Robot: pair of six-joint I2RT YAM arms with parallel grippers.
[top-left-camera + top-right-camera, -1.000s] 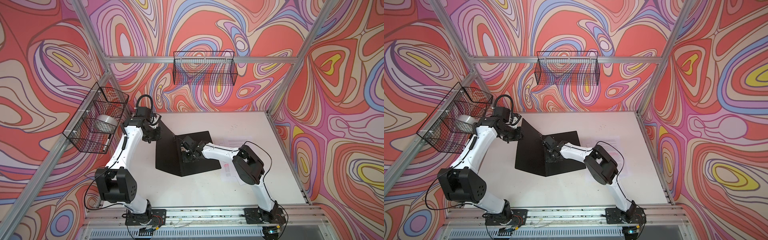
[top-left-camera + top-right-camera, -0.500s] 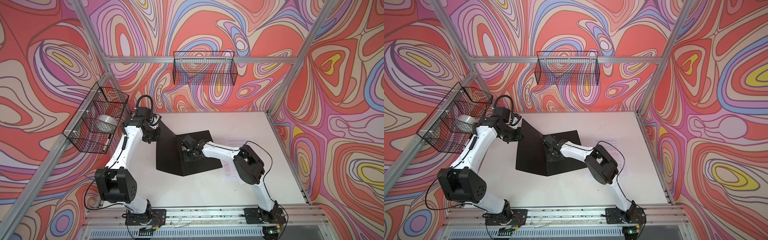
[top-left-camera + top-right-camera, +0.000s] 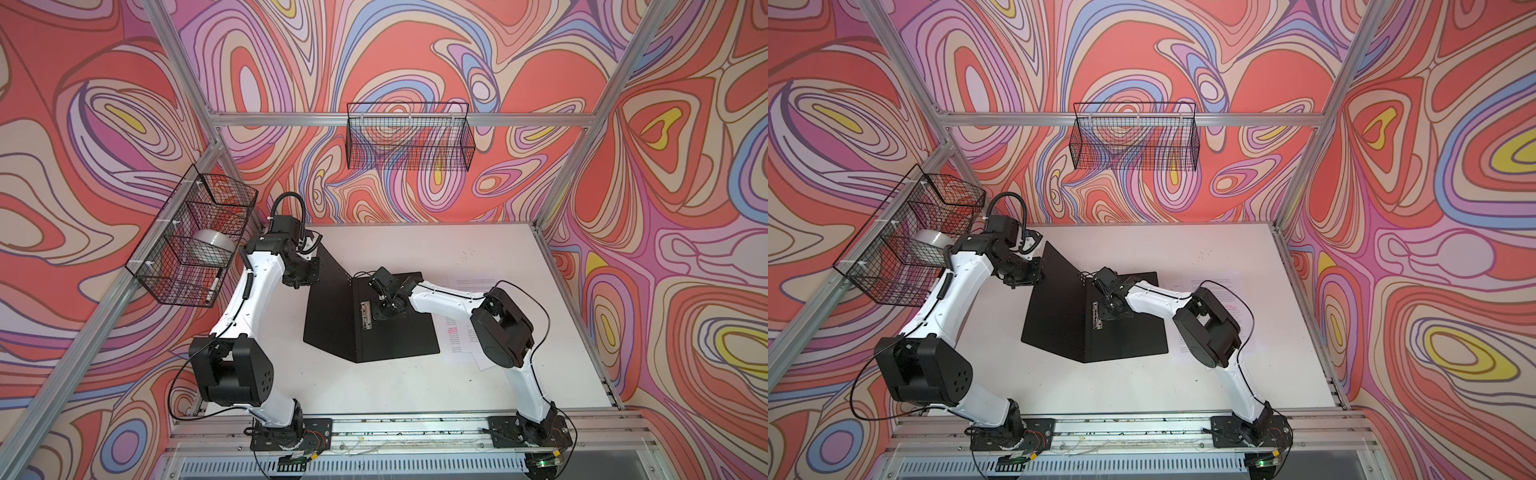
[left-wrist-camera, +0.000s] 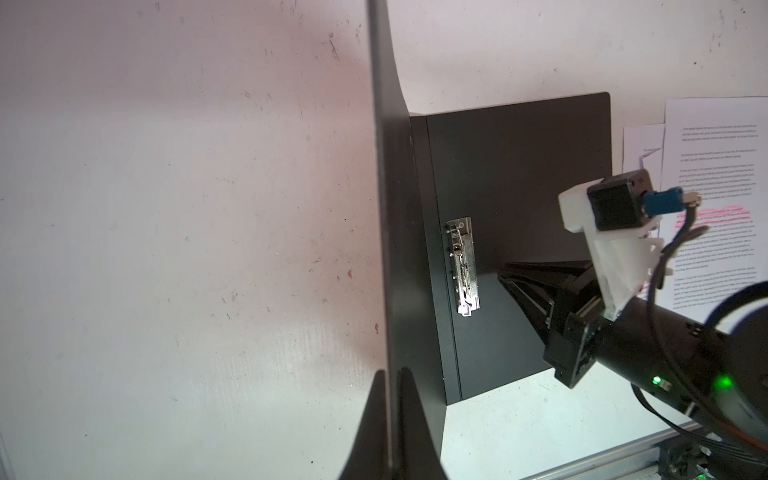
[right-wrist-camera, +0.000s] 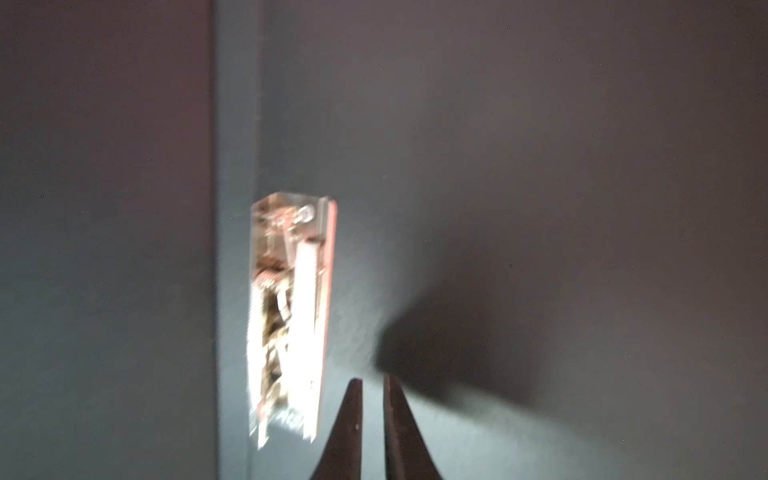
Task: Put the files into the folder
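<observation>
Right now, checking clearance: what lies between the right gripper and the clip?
Only a bare black strip of the folder separates right gripper from clip; the right wrist view shows it.

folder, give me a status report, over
Left claw shut on raised cover of the folder. Right claw a crack open, empty, beside the metal clip. Papers on the table beside it, not in. Right arm above them.

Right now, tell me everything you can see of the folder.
The folder lies open, matte black inside. One cover rests flat on the white table, bearing a metal clip beside the spine. The other cover stands raised, its edge pinched in the left hand. The right hand hovers at the clip; contact unclear. No paper shows inside.
</observation>
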